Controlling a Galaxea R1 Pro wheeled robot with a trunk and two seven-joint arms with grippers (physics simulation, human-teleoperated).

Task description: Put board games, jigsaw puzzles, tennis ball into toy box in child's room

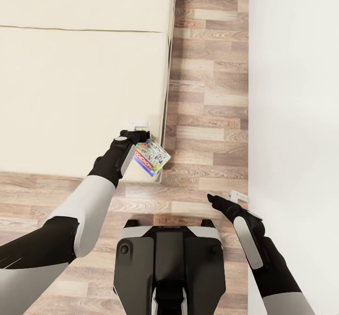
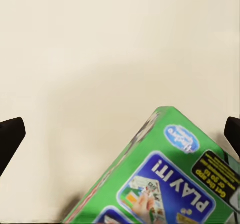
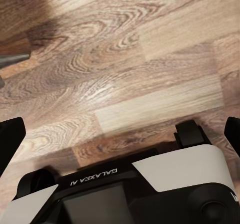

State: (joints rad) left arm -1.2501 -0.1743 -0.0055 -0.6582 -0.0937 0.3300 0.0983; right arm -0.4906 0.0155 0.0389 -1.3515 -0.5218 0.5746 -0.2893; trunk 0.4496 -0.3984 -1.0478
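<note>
A colourful board game box lies tilted on the cream bed, at its near right corner. In the left wrist view the box shows green sides and a blue "PLAY IT!" label. My left gripper hovers right beside the box, open; its dark fingertips stand wide apart and do not close on the box. My right gripper hangs open over the wood floor with nothing between its fingertips. The toy box, table, puzzles and tennis ball are out of view.
A white wall runs along the right, leaving a strip of wood floor between it and the bed. My own base stands on the floor near the bed's corner, and the right wrist view looks down on the base.
</note>
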